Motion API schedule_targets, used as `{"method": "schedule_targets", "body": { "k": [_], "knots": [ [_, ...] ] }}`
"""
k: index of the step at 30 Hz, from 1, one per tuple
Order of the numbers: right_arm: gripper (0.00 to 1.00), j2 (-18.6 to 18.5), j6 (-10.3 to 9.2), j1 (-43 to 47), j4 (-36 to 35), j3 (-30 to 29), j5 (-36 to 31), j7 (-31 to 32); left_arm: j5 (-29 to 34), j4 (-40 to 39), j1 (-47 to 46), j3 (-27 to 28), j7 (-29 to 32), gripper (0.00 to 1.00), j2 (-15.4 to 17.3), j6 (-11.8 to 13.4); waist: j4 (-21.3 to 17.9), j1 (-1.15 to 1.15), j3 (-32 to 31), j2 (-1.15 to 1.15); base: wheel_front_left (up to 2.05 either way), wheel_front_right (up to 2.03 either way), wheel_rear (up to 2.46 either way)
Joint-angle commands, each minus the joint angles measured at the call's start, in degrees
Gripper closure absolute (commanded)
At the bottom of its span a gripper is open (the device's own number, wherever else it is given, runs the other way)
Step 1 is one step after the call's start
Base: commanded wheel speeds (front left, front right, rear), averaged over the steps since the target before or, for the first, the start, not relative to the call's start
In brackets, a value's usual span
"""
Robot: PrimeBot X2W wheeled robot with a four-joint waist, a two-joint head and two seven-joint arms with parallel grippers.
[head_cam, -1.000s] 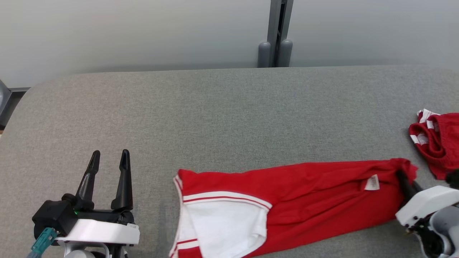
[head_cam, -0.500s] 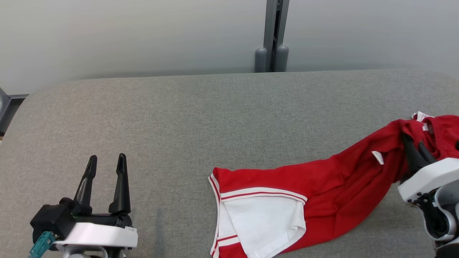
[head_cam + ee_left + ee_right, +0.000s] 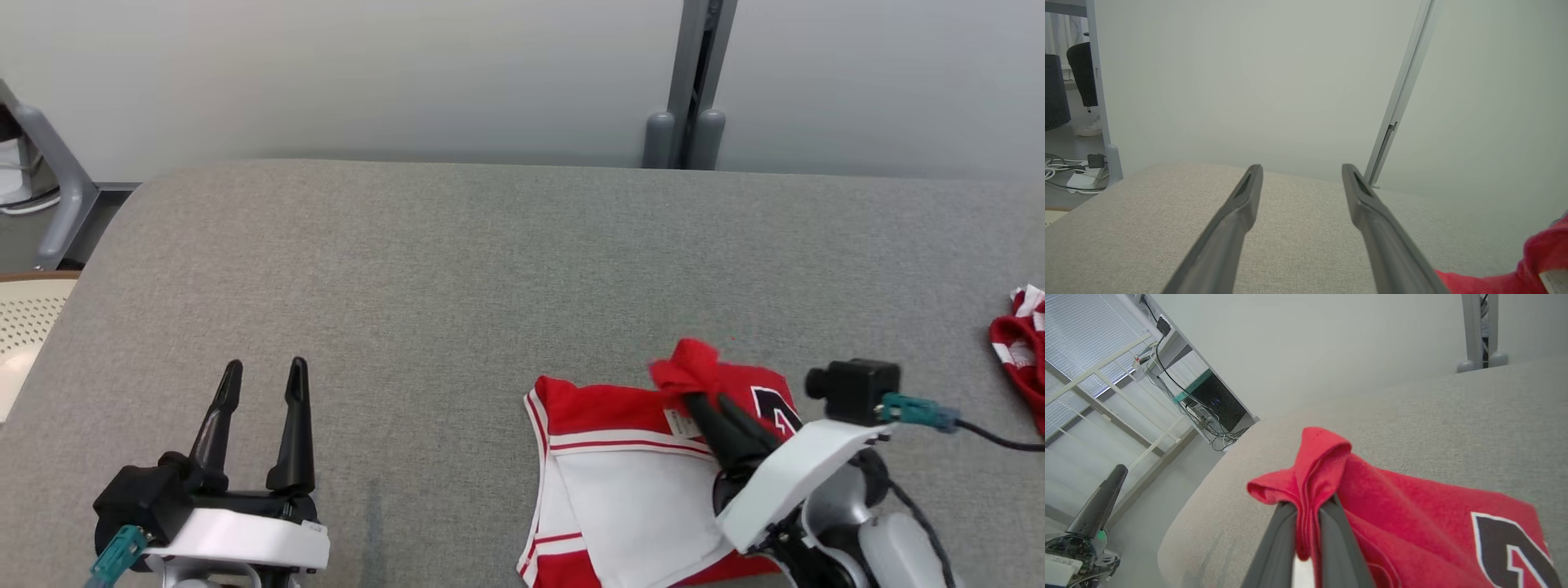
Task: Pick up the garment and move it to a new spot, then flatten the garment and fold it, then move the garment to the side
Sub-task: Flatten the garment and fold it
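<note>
My right pincer (image 3: 704,402) pinches a bunched fold of the red fleecy jersey (image 3: 604,400) lying on the grey woven counter (image 3: 457,269). My left pincer (image 3: 265,367) is spread wide, empty. Head view adds the jersey's white striped panel.

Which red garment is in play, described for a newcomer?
On the grey padded table, look near the front edge, right of centre. The garment there is red with white striped trim and a white inside showing. Unlike the other red garment at the far right, its bunched corner is pinched in the jaws of the right gripper.
</note>
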Motion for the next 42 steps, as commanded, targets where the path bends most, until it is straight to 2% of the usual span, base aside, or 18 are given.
{"method": "schedule_targets", "body": {
  "k": [1, 7, 14, 15, 16, 17, 20, 24, 29, 33, 34, 38, 42],
  "knots": [
    [1.0, 0.32, 0.01, -0.74, 1.98, 1.6, 0.63, -0.36, 0.29, 0.28, -1.13, -0.24, -0.06, 0.0, 0.26, -0.21, 1.34, 0.0, 0.44, 0.0, 0.0, 0.0, 0.0],
    [1.0, 1.52, 0.02, -3.98, 12.26, 6.87, 4.65, -3.79, 0.2, 0.97, -2.01, -0.59, -0.06, 0.0, 0.55, -0.23, 3.88, 0.0, 1.09, 0.0, 0.0, 0.0, 0.0],
    [1.0, 1.97, 0.02, -8.49, 21.62, 12.87, 9.02, -8.56, -0.04, 1.18, -2.6, -0.93, -0.06, 0.0, 0.64, -0.25, 4.86, 0.0, 1.55, 0.0, 0.0, 0.0, 0.0],
    [0.89, 2.0, 0.02, -9.21, 22.61, 13.62, 9.49, -9.25, -0.06, 1.22, -2.64, -0.87, -0.06, 0.0, 0.65, -0.25, 4.84, 0.0, 1.6, 0.0, 0.0, 0.0, 0.0],
    [0.28, 2.02, 0.02, -9.85, 23.55, 14.26, 10.02, -9.83, -0.09, 1.24, -2.66, -0.83, -0.06, 0.0, 0.64, -0.25, 4.77, 0.0, 1.63, 0.0, 0.0, 0.0, 0.0],
    [0.0, 2.03, 0.02, -10.29, 24.58, 14.78, 10.75, -10.22, -0.15, 1.3, -2.64, -0.72, -0.06, 0.0, 0.66, -0.25, 4.65, 0.0, 1.64, 0.0, 0.0, 0.0, 0.0],
    [0.0, 2.08, 0.02, -11.47, 25.63, 16.84, 12.94, -11.75, -0.21, 1.52, -2.45, -0.43, -0.06, 0.0, 0.62, -0.25, 4.08, 0.0, 1.46, 0.0, 0.0, 0.0, 0.0],
    [0.0, 1.76, 0.02, -12.21, 21.9, 19.42, 17.32, -14.37, -0.24, 1.58, -2.05, -0.05, -0.06, 0.0, 0.57, -0.26, 2.66, 0.0, 0.79, 0.0, 0.0, 0.0, 0.0],
    [0.0, -3.28, 0.01, -12.2, 15.31, 19.29, 19.91, -19.03, -0.22, 1.17, -1.1, 0.6, -0.06, 0.0, 0.41, -0.26, 0.2, 0.0, -0.1, 0.0, 0.0, 0.0, 0.0],
    [0.0, -8.78, 0.01, -11.31, 12.32, 16.75, 18.17, -22.67, -0.16, 0.62, -0.42, 1.6, -0.06, 0.0, 0.24, -0.26, -1.8, 0.0, -0.54, 0.0, 0.0, 0.0, 0.0],
    [0.0, -8.78, 0.01, -11.31, 12.32, 16.75, 18.17, -22.67, -0.16, 0.62, -0.42, 1.6, -0.06, 0.0, 0.24, -0.26, -1.8, 0.0, -0.54, 0.0, 0.0, 0.0, 0.0],
    [0.0, -12.72, 0.02, -9.58, 10.51, 11.71, 16.36, -25.61, 0.07, -0.09, -0.02, 2.12, -0.06, 0.0, 0.08, -0.26, -3.15, 0.0, -0.76, 0.0, 0.0, 0.0, 0.0],
    [0.0, -15.05, 0.02, -6.86, 10.56, 5.45, 11.43, -27.56, 0.28, -0.96, 0.16, 2.57, -0.06, 0.0, -0.1, -0.26, -3.9, 0.0, -0.82, 0.0, 0.0, 0.0, 0.0]
  ]
}}
